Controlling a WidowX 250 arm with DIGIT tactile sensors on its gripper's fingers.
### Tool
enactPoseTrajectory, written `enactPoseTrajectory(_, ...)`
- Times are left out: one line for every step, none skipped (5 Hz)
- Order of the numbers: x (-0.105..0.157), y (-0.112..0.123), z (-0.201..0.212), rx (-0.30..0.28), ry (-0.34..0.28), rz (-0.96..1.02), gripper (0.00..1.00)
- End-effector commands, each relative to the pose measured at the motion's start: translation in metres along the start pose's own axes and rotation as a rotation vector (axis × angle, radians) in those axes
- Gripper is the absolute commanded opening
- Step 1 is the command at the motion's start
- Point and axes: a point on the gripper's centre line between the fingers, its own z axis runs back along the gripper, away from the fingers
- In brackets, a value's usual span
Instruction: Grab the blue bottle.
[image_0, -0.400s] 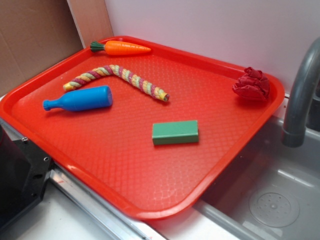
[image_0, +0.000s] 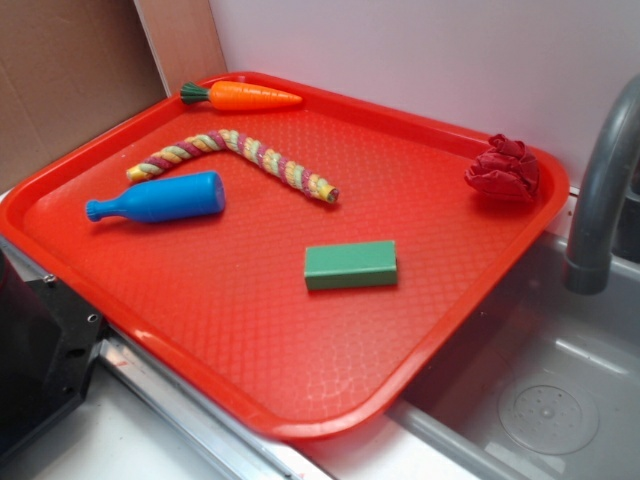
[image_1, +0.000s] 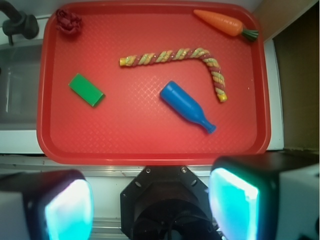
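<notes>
- gripper (image_1: 150, 202) high above the tray's near edge, jaws spread wide, holding nothing
- blue bottle (image_1: 187, 106) (image_0: 158, 198) lies on its side on the red tray (image_0: 250, 330), toward the near edge, neck aimed at the near corner on the carrot's side
- looks like light, rigid, smooth plastic; round, so likely to roll or slip; best taken across the fat body, not the thin neck
- rope toy (image_1: 210, 67) just beside the body, apart; clear tray on the other side toward green block (image_1: 86, 90)
- carrot (image_1: 225, 23), red crumpled wad (image_1: 68, 21) in far corners, well apart
</notes>
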Motion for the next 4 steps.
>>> enactPoseTrajectory(0.073,0.031,-0.001,0.017,-0.005,-0.012,1.00)
enactPoseTrajectory(0.091,0.043,-0.018,-0.003,0.061,-0.259,1.00)
enactPoseTrajectory(0.078,0.063,-0.052,-0.055,0.095,-0.505,1.00)
enactPoseTrajectory(0.079,0.065,-0.087,-0.081,0.084,-0.755,1.00)
